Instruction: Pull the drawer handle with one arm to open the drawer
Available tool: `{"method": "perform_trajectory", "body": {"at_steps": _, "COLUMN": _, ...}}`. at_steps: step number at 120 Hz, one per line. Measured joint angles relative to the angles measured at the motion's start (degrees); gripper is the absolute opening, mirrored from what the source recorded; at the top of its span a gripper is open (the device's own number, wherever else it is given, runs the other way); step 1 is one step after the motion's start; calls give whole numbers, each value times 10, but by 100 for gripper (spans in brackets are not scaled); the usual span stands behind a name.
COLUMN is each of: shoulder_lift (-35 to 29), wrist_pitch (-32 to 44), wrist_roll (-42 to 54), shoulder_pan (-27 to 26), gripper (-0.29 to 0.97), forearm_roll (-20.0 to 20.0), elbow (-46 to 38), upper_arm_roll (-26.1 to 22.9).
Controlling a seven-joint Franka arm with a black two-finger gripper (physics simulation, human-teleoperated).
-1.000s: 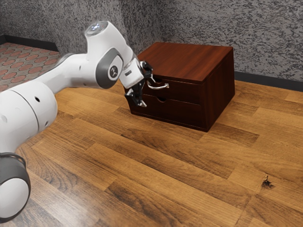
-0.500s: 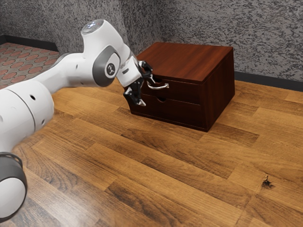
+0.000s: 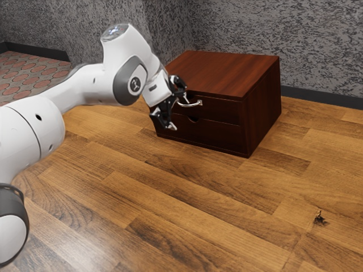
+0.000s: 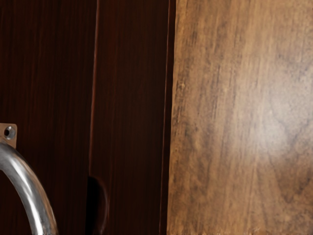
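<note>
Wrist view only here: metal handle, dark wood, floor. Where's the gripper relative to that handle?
Observer: The gripper sits right at the handle, at its end toward the exterior view's left. I can't tell whether it has a grasp.
Operator: Drawer open at all?
Observer: No. The top drawer looks flush with the lower drawer, with no gap showing.
</note>
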Motion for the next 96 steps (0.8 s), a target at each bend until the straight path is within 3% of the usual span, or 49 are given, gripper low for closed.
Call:
{"method": "perform_trajectory", "body": {"at_steps": 25, "shoulder_lift": 1, "wrist_pitch": 1, "wrist_roll": 4, "shoulder_pan": 1, "gripper": 66, "forearm_roll": 0, "elbow": -6, "upper_arm_roll": 0}}
{"method": "perform_trajectory", "body": {"at_steps": 43, "shoulder_lift": -22, "wrist_pitch": 1, "wrist_roll": 3, "shoulder_pan": 0, "gripper": 37, "forearm_roll": -8, "elbow": -23, "upper_arm_roll": 1}}
{"method": "perform_trajectory", "body": {"at_steps": 56, "shoulder_lift": -60, "wrist_pitch": 0, "wrist_roll": 0, "shoulder_pan": 0, "gripper": 25, "forearm_roll": -9, "elbow": -63, "upper_arm_roll": 2}}
{"method": "perform_trajectory", "body": {"at_steps": 96, "shoulder_lift": -191, "wrist_pitch": 12, "wrist_roll": -7, "shoulder_pan": 7, "gripper": 16, "forearm_roll": -10, "elbow": -231, "upper_arm_roll": 2}}
